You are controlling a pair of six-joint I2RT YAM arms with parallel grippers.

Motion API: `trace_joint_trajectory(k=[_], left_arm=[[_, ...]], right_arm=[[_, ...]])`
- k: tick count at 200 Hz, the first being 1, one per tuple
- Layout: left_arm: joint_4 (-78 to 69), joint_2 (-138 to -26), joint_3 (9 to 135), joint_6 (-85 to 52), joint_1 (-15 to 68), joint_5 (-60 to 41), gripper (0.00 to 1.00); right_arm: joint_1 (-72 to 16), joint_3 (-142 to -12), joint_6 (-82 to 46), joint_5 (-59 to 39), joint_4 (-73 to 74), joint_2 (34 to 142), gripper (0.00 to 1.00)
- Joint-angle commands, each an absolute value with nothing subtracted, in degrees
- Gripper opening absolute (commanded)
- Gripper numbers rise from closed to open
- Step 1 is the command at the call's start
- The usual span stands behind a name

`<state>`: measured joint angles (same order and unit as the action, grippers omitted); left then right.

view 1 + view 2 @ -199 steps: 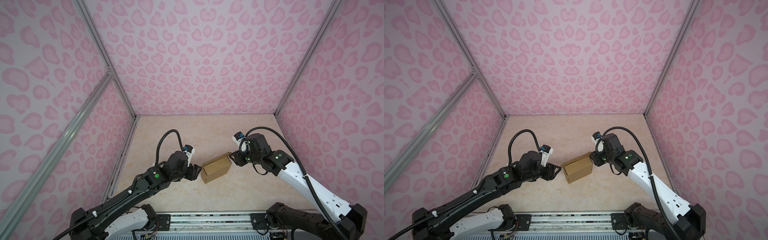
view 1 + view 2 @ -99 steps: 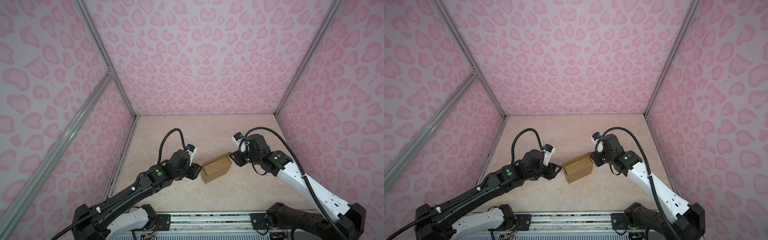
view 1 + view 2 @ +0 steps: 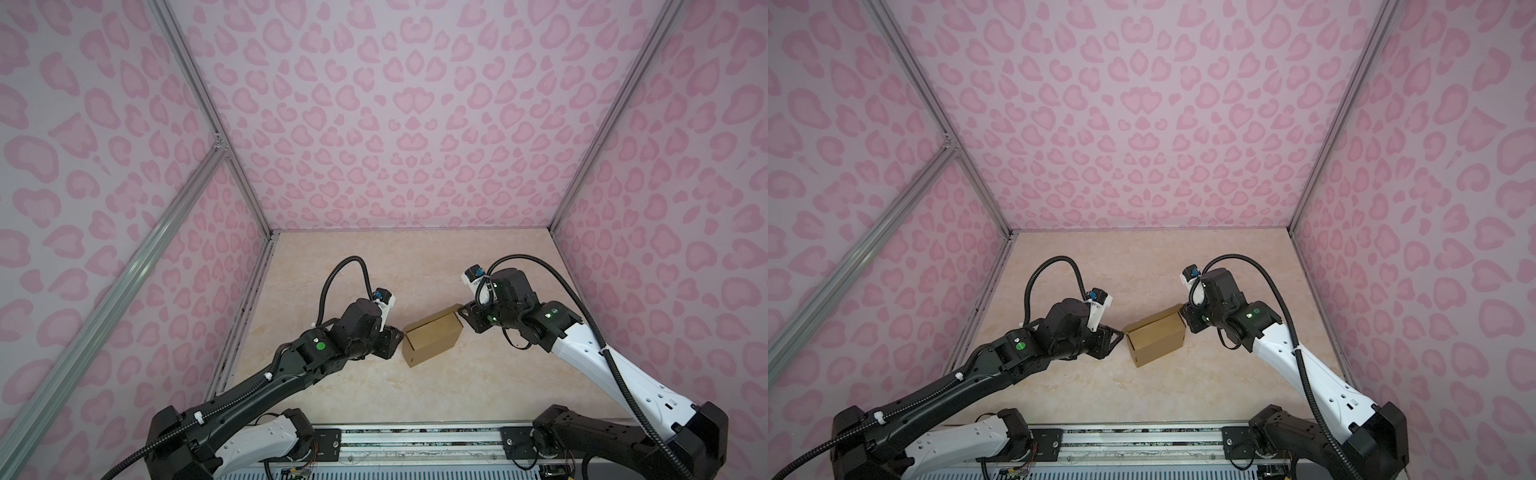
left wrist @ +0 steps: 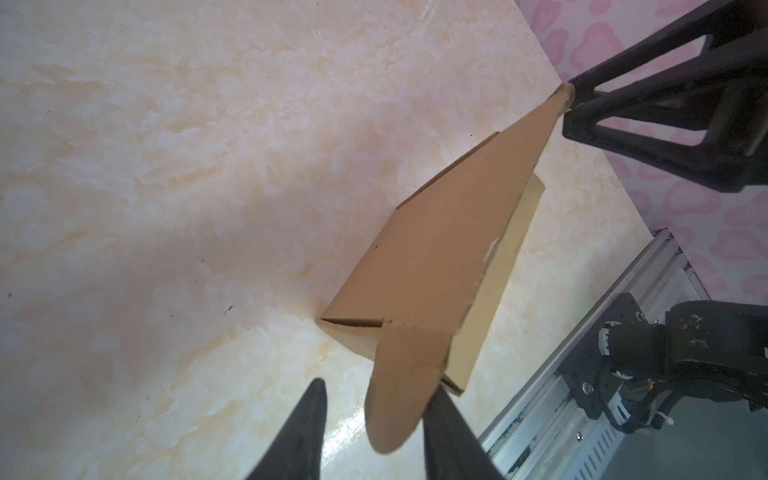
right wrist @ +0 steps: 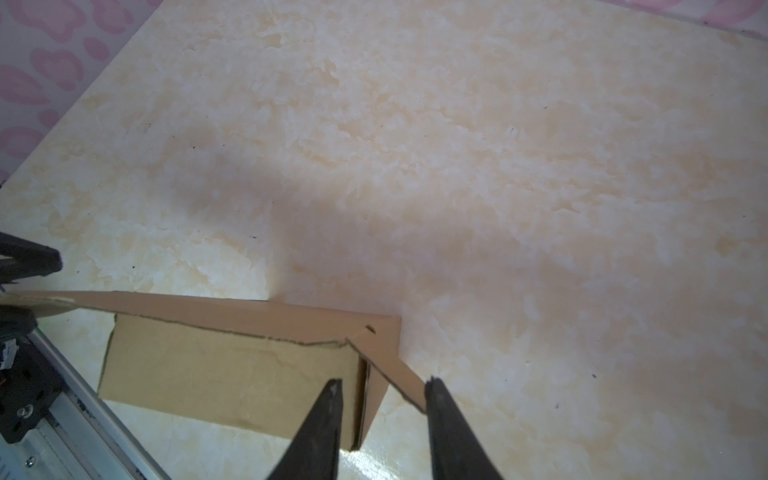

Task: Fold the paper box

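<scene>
You are working on the box (image 3: 432,338), which is sitting near the middle of the table (image 3: 478,386), between the two arms, its body already squared up and its lid still open, standing up from the back edge. The left gripper (image 4: 374,419) is standing at one end with its jaws spread either side of a rounded ear flap (image 4: 399,390); one finger is touching the flap, the other is apart from it. The right gripper (image 5: 382,411) is at the opposite end, jaws likewise spread around the lid's corner tab (image 5: 399,382), not pinching it as far as the wrist view shows.

To do this step well, you are probably best closing only enough to catch each flap near its crease, not its tip, so the card bends on the score line. Be keeping both ends moving together; pulling one end alone is likely to slide or twist the light box. The torn-looking lid edge suggests weak card, so be squeezing gently.
</scene>
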<state>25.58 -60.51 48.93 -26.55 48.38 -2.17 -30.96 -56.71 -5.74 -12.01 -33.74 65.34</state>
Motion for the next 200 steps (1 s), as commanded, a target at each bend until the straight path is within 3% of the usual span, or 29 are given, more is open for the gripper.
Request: trace_joint_trajectory(k=[1,162,165,200], left_arm=[[25.23,-60.78,49.71,-25.75,48.34,-2.45,0.41],[26.77,-61.96,51.24,-25.4,48.34,-1.85,0.37],[26.79,-61.96,51.31,-25.4,48.36,-1.81,0.34],[26.85,-62.58,51.82,-25.73,48.34,-2.03,0.31]], right_arm=[[-30.97,-56.26,-5.27,-12.33,-32.96,65.39,0.34],[-31.28,-55.54,-6.27,-14.41,-34.01,64.23,0.15],[-31.29,-55.55,-6.24,-14.4,-34.06,64.25,0.14],[-31.81,-55.04,-6.5,-14.65,-34.19,64.16,0.12]])
